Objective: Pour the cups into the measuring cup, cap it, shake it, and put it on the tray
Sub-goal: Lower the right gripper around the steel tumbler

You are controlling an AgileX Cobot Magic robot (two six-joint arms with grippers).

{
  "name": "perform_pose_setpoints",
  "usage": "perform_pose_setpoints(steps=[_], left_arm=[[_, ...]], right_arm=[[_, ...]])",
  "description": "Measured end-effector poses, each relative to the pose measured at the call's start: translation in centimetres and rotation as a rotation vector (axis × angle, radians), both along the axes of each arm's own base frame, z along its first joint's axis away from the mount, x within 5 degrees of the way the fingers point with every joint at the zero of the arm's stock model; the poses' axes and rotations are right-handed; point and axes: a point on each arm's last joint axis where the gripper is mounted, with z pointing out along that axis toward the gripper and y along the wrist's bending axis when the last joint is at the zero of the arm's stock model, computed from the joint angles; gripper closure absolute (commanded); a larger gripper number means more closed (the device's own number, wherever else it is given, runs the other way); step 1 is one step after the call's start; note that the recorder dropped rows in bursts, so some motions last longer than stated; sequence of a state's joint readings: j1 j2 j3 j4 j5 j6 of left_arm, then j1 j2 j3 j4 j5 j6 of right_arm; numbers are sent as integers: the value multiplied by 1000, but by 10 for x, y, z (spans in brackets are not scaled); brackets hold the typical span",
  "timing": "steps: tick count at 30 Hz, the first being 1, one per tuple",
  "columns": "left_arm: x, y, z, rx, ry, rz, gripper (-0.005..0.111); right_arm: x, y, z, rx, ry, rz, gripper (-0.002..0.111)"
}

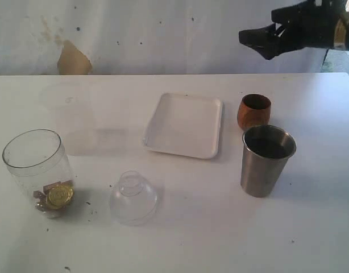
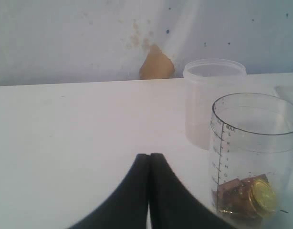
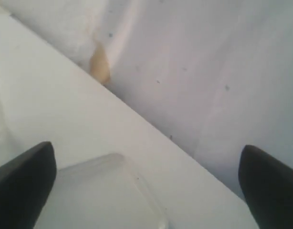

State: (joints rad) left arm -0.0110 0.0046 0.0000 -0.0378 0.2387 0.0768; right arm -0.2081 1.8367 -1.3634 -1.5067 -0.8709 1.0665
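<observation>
The clear measuring cup [image 1: 32, 165] stands upright at the front left, with a gold coin and brown pieces in its bottom. In the left wrist view it [image 2: 254, 152] stands just beside my left gripper [image 2: 149, 155], which is shut on nothing. The brown wooden cup [image 1: 254, 111] and the steel tumbler [image 1: 266, 159] stand upright at the right. Between them and the measuring cup lies the white tray [image 1: 185, 125]. My right gripper [image 1: 257, 42] hangs open, high above the back right, holding nothing. Below it, its wrist view shows the tray's corner [image 3: 103, 195].
A clear dome lid [image 1: 133, 197] lies on the table in front of the tray. A faint frosted cup [image 2: 213, 102] stands behind the measuring cup. The wall with a brown patch [image 1: 72, 60] runs along the table's far edge.
</observation>
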Motion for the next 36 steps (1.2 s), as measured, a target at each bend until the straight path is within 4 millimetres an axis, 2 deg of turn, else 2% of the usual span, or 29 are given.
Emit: perform_pose_setpoints(steps=[4, 8, 10, 16, 20, 22, 28, 32, 36], left_arm=[[0, 0, 0, 0, 0, 0, 107], [0, 0, 0, 0, 0, 0, 107], [0, 0, 0, 0, 0, 0, 107], [0, 0, 0, 0, 0, 0, 107], [0, 0, 0, 0, 0, 0, 107], [0, 0, 0, 0, 0, 0, 107], [0, 0, 0, 0, 0, 0, 107], [0, 0, 0, 0, 0, 0, 107], [0, 0, 0, 0, 0, 0, 107]], right_arm=[[-29, 13, 29, -34, 16, 145, 12], [-56, 12, 33, 29, 97, 251, 12], [-67, 5, 26, 48, 135, 261, 12], [-96, -16, -19, 61, 241, 192, 12], [-108, -20, -50, 0, 279, 134, 12], [-113, -19, -60, -21, 286, 139, 12], [-118, -16, -62, -4, 284, 176, 12], [-125, -17, -71, 12, 323, 162, 12], [-128, -17, -70, 38, 319, 186, 12]])
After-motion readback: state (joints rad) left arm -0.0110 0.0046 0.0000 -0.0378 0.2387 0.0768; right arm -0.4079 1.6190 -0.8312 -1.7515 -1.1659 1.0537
